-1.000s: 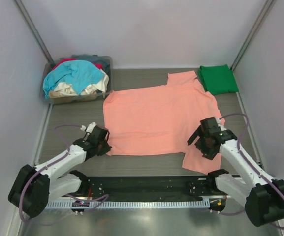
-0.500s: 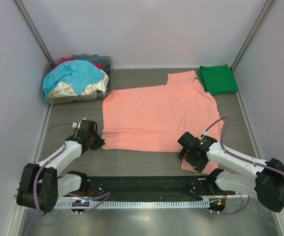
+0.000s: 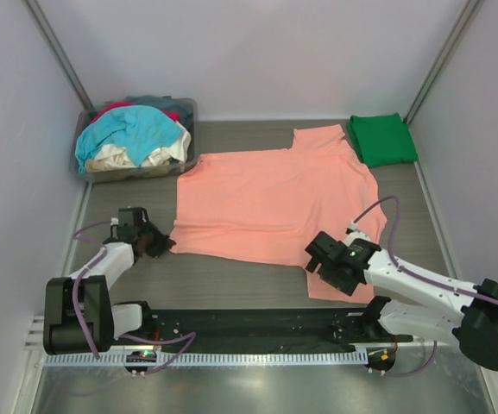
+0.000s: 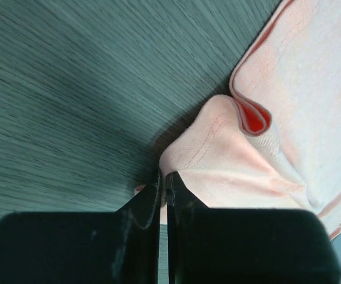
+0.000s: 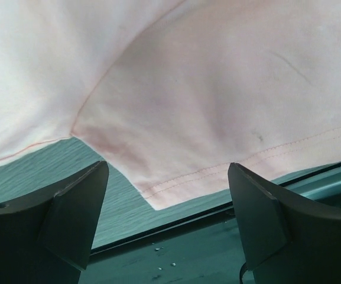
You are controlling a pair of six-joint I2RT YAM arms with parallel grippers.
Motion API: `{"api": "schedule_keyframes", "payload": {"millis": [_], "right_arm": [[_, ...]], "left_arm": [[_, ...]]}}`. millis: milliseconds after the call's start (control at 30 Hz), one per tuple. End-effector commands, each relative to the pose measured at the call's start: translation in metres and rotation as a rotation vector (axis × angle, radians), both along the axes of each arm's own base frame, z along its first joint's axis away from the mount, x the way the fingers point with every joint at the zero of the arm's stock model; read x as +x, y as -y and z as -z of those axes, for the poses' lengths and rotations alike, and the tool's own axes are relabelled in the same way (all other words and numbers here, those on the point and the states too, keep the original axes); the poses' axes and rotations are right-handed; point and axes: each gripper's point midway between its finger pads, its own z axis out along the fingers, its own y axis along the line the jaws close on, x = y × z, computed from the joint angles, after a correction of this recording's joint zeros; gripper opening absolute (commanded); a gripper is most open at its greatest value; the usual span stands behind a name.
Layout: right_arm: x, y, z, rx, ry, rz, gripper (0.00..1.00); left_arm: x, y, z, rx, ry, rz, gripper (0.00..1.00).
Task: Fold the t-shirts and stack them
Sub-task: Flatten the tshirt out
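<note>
A salmon-pink t-shirt (image 3: 274, 203) lies spread flat across the middle of the table. My left gripper (image 3: 162, 246) is at its near left corner, shut on a pinch of the pink hem (image 4: 200, 148); the left wrist view shows the jaws (image 4: 164, 184) pressed together with cloth between them. My right gripper (image 3: 318, 261) hovers open over the near right sleeve (image 5: 188, 118). Its fingers (image 5: 78, 207) stand wide apart on either side of the sleeve's corner and hold nothing. A dark green t-shirt (image 3: 383, 138) lies folded at the far right.
A grey tub (image 3: 188, 116) at the far left holds a heap of turquoise, cream and red shirts (image 3: 132, 134). The black rail (image 3: 257, 328) with the arm bases runs along the near edge, just below the sleeve. Walls close in both sides.
My left gripper has drawn the shirt's near left corner to the left, stretching the cloth. My right gripper has swung left and nearer, coming over the sleeve's near corner.
</note>
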Motion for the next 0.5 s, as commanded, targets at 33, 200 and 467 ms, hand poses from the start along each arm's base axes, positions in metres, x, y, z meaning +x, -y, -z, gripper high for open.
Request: {"api": "schedule_keyframes", "payload": {"millis": [33,200,467], "right_arm": [[0.001,0.012,-0.005,0.032,0.082,0.096,0.85],[-0.006,0.012,0.011,-0.009,0.010,0.104,0.72],[-0.017,0.010,0.030,0.036,-0.023,0.122,0.43]], "left_arm": [[-0.002,-0.003,0.001,0.010,0.011,0.000,0.00],[-0.001,-0.006,-0.002,0.021,0.025,-0.009,0.00],[-0.004,-0.006,-0.005,0.026,0.034,-0.011,0.00]]}}
